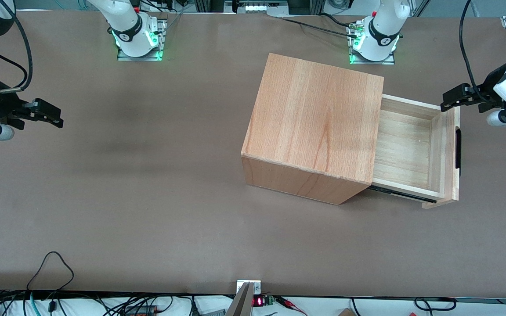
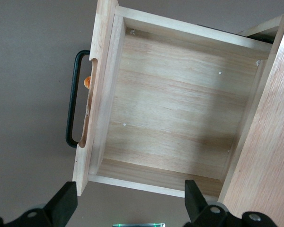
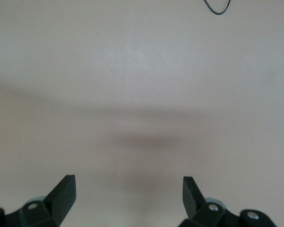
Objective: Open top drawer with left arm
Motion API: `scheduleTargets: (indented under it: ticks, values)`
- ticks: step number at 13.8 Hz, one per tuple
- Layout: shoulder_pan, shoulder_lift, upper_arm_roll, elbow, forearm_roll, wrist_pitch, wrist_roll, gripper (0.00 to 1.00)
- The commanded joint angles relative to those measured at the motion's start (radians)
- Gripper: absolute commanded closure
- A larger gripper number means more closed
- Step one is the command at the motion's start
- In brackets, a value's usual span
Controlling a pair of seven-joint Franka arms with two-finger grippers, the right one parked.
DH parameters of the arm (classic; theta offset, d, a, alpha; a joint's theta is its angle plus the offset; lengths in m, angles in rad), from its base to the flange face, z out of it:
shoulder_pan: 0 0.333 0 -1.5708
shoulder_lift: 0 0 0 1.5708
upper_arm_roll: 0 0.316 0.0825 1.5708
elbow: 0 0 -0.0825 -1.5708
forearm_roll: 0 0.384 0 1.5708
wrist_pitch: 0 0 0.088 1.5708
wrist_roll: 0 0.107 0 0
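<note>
The top drawer (image 1: 411, 151) stands pulled out of the wooden cabinet (image 1: 312, 123) toward the working arm's end of the bench (image 1: 147, 197), its pale interior bare. The left arm's end effector (image 1: 448, 100) hangs above the drawer's front panel, fingers (image 2: 61, 203) spread apart, gripping nothing, clear of the black bar handle (image 2: 72, 99).

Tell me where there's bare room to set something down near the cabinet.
The open top drawer has a bare pale floor. Brown table lies bare between the cabinet and the front camera, and toward the parked arm's end. It is tight beside the drawer's black handle, where the open gripper hovers above the drawer's corner.
</note>
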Motion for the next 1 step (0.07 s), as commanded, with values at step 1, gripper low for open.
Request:
scheduleTargets:
  ticks: [1]
  values:
    - [0.007,-0.025,-0.004,-0.025,0.027,0.012,0.007,0.0]
